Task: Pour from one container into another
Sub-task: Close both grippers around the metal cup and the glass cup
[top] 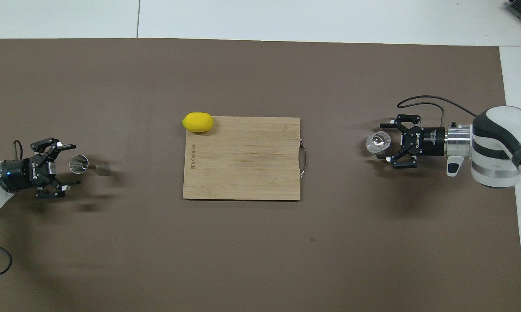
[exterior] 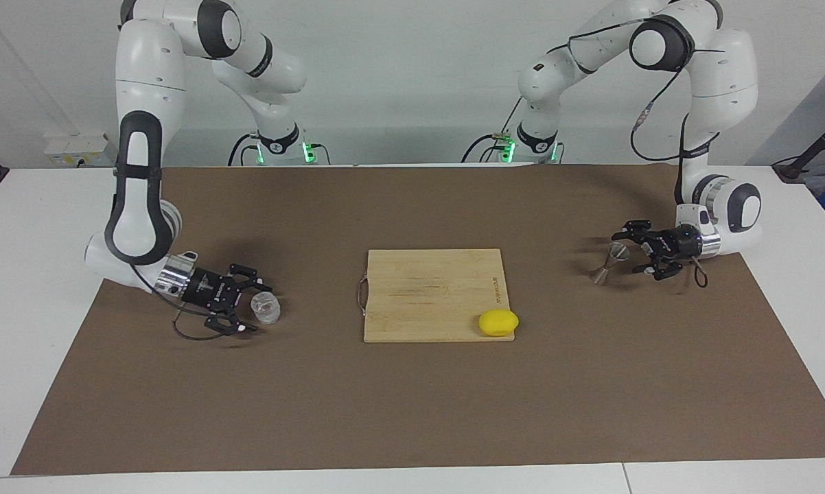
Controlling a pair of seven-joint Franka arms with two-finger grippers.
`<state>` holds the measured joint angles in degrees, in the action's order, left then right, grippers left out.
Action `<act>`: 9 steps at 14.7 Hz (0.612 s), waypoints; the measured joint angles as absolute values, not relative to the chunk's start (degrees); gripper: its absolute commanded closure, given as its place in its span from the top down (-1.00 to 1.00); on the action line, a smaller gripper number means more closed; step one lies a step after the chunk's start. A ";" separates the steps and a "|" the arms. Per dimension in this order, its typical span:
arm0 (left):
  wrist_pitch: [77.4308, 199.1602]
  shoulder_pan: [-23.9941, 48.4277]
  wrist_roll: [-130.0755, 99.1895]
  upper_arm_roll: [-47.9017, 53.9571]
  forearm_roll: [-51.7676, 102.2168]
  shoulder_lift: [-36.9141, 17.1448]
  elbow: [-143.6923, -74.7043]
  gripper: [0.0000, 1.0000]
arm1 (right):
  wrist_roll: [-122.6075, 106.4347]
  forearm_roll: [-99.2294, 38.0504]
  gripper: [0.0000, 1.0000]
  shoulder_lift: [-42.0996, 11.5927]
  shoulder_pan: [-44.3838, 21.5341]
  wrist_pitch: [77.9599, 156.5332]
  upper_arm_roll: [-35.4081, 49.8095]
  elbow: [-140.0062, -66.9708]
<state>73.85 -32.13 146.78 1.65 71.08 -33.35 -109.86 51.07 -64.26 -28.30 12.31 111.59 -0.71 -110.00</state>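
Glass tumbler (exterior: pixel 265 307), clear and thick-walled, stands between the spread fingers of the right gripper (exterior: pixel 246 302); steel jigger (exterior: pixel 611 263), hourglass-shaped, stands between the spread left gripper (exterior: pixel 637 250).

I was in a robot lab, not a home. My two big white arms (exterior: pixel 145 137) were fixed at the edge of a plain white table (exterior: pixel 35 274), with small green lights (exterior: pixel 307 147) glowing at their bases. Black cables (exterior: pixel 659 89) hung along one arm. A wide brown mat (exterior: pixel 412 412) covered most of the table. The wall (exterior: pixel 399 62) by my arms was bare and pale, and a white power strip (exterior: pixel 76 147) sat at its foot. A few kitchen things lay on the mat, a wooden cutting board (exterior: pixel 433 295) with a yellow lemon (exterior: pixel 498 322) on it, set out like test props.
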 measured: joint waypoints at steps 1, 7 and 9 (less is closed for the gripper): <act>73.83 -31.69 146.84 1.65 71.12 -33.36 -109.93 1.00 | 51.07 -64.26 0.88 -28.31 12.31 111.60 -0.71 -110.01; 73.77 -30.20 146.96 1.66 71.23 -33.38 -110.11 1.00 | 51.17 -64.26 0.68 -28.31 12.08 111.60 -0.71 -110.05; 73.66 -30.20 146.96 1.58 71.23 -33.38 -110.11 1.00 | 51.21 -64.26 0.55 -28.31 12.00 111.60 -0.71 -110.05</act>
